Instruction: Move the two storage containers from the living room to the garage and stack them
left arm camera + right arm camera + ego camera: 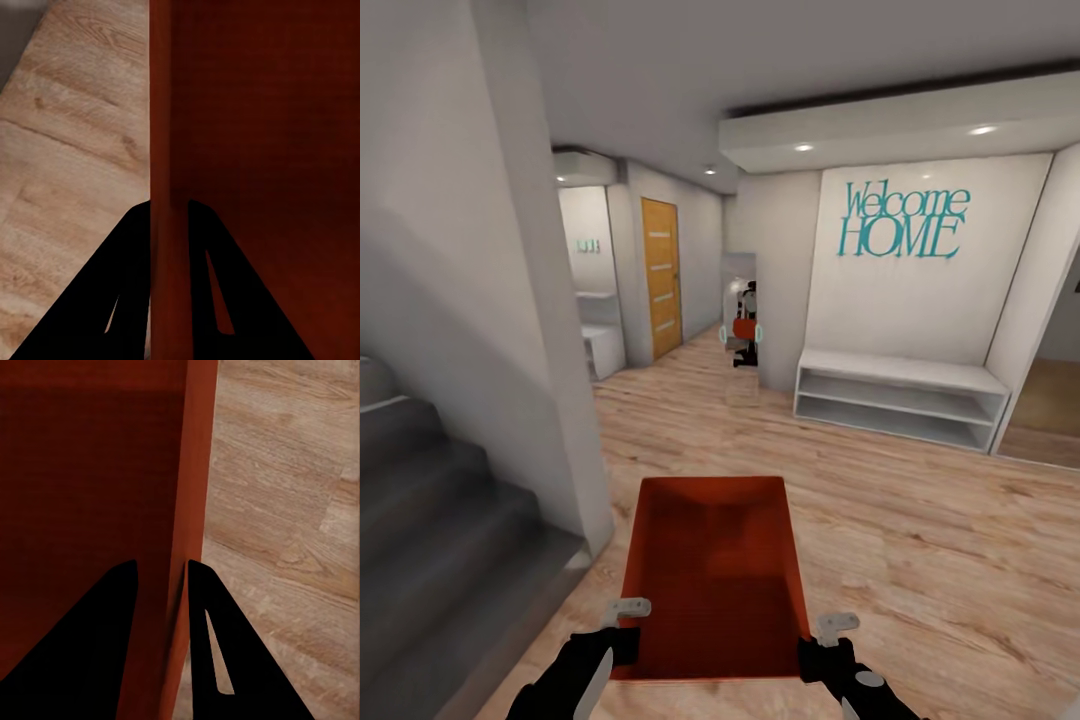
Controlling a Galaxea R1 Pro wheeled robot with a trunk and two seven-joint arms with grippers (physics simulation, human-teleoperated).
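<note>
One rust-red open-top storage container (710, 575) hangs in front of me above a light wood plank floor, carried between both arms. My left gripper (622, 640) is shut on its left wall near the close corner. In the left wrist view the black fingers (131, 285) straddle that red wall (166, 150). My right gripper (812, 645) is shut on the right wall. The right wrist view has its fingers (214, 637) on either side of the wall (191, 495). The container is empty inside.
A grey staircase (430, 540) rises at the left beside a white wall corner (560, 400). A white low bench shelf (900, 398) stands under "Welcome HOME" lettering at the right. A honey-coloured wooden door (661, 275) and a mirror (740, 325) lie ahead down the hall.
</note>
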